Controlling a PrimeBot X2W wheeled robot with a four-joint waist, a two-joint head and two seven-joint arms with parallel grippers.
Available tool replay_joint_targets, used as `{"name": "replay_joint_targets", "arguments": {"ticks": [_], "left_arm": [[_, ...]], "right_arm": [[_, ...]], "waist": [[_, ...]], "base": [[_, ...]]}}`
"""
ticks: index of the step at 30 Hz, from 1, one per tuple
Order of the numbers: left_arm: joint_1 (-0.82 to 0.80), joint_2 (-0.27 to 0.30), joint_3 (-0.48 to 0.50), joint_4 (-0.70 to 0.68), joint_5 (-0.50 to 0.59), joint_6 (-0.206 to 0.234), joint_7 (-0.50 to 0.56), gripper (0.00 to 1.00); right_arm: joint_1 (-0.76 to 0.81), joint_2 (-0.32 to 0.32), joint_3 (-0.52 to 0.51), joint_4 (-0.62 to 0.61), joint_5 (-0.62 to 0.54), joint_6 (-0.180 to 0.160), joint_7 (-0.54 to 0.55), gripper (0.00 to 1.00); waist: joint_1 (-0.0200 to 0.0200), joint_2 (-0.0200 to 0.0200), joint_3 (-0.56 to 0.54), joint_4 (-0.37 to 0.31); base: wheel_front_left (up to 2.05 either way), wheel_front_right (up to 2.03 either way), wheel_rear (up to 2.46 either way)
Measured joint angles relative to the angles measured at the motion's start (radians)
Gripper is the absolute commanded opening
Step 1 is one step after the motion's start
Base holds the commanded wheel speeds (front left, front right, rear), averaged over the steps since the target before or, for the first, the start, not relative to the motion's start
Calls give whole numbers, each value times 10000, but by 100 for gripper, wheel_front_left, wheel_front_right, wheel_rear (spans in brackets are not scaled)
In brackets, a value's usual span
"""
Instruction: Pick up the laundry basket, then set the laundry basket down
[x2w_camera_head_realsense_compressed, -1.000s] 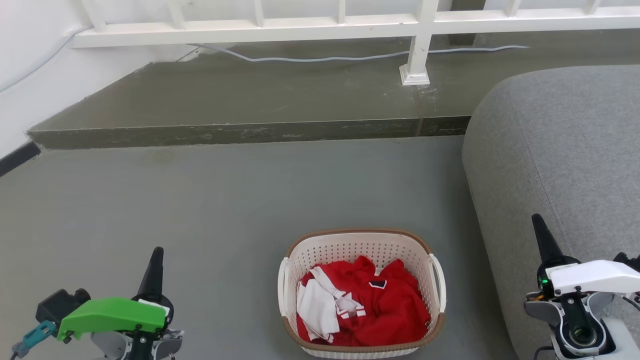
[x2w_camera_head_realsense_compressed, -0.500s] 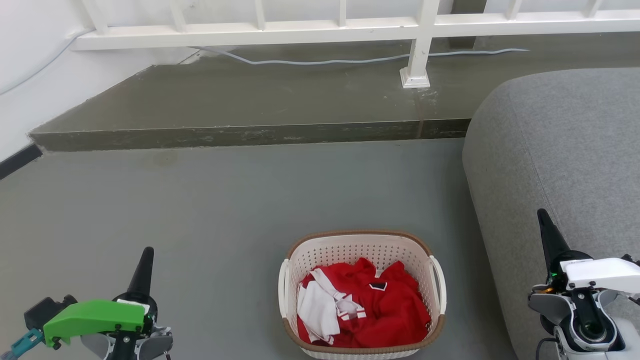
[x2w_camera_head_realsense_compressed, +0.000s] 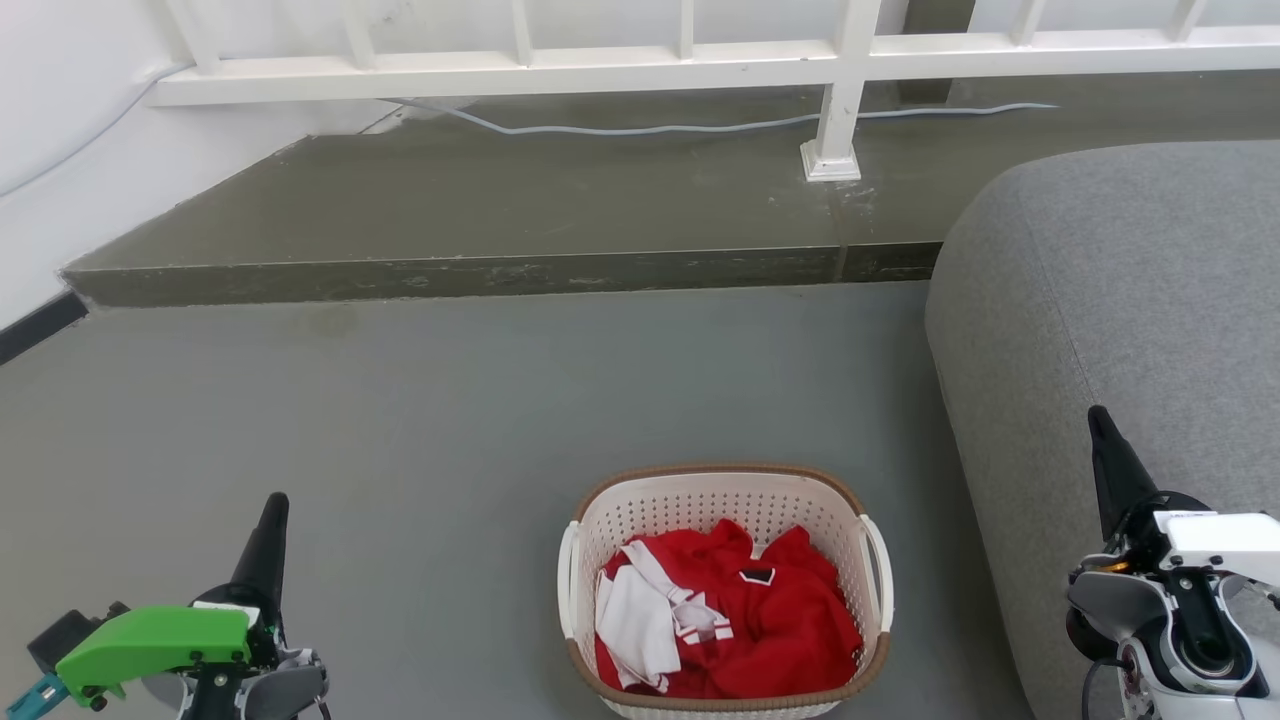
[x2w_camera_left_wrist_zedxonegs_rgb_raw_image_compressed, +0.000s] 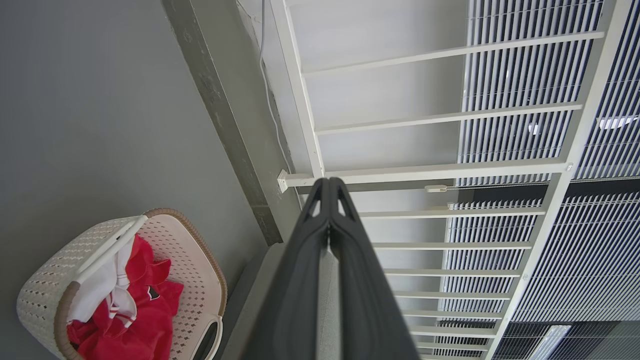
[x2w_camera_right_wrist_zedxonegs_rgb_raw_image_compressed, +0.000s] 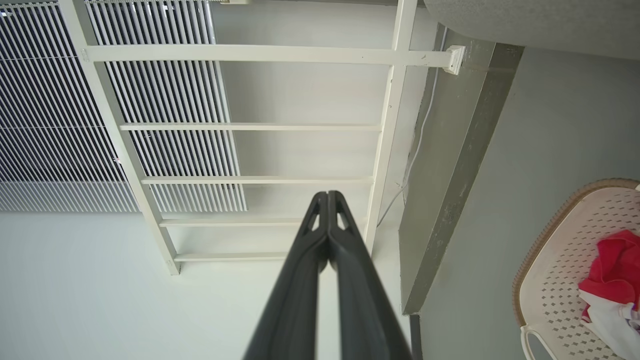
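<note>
The laundry basket (x2w_camera_head_realsense_compressed: 724, 500) stands on the grey floor at the bottom centre of the head view, cream-white and perforated, with a brown rim and a white loop handle on each side. Red and white clothes (x2w_camera_head_realsense_compressed: 735, 620) lie inside it. My left gripper (x2w_camera_head_realsense_compressed: 274, 503) is shut and empty, well to the basket's left with its tip pointing up. My right gripper (x2w_camera_head_realsense_compressed: 1099, 418) is shut and empty too, off to the basket's right in front of the sofa. The basket (x2w_camera_left_wrist_zedxonegs_rgb_raw_image_compressed: 42, 280) appears at the lower left of the left wrist view beside the closed fingers (x2w_camera_left_wrist_zedxonegs_rgb_raw_image_compressed: 327, 186). In the right wrist view the basket (x2w_camera_right_wrist_zedxonegs_rgb_raw_image_compressed: 560, 260) lies at the right edge.
A grey sofa (x2w_camera_head_realsense_compressed: 1120, 300) fills the right side, close to the basket. A raised dark step (x2w_camera_head_realsense_compressed: 500, 270) crosses the floor behind, with a white railing (x2w_camera_head_realsense_compressed: 680, 55) and a pale cable (x2w_camera_head_realsense_compressed: 640, 128) on it. A white wall (x2w_camera_head_realsense_compressed: 60, 150) runs along the left.
Both grippers have drifted outward from the basket, the left one left, the right one right and a little higher. The view has tilted slightly; the basket stands where it was.
</note>
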Motion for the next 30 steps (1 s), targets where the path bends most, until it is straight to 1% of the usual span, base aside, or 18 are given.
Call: {"name": "replay_joint_targets", "arguments": {"ticks": [6,10,12,30], "left_arm": [[-21,29,188,31,-656,-17,144,0],[-51,36,226,40,-825,-21,151,0],[-77,36,228,50,-826,-86,151,0],[-95,36,240,77,-826,-86,190,0]], "right_arm": [[-7,67,-188,-46,639,4,205,0],[-9,79,-211,-56,721,35,205,0],[-10,82,-213,-58,721,42,205,0],[-12,90,-221,-67,721,42,205,0]], "waist": [[0,0,-29,6],[0,0,-30,7],[0,0,-30,7],[0,0,-30,7]], "base": [[0,0,0],[0,0,0],[0,0,0],[0,0,0]]}}
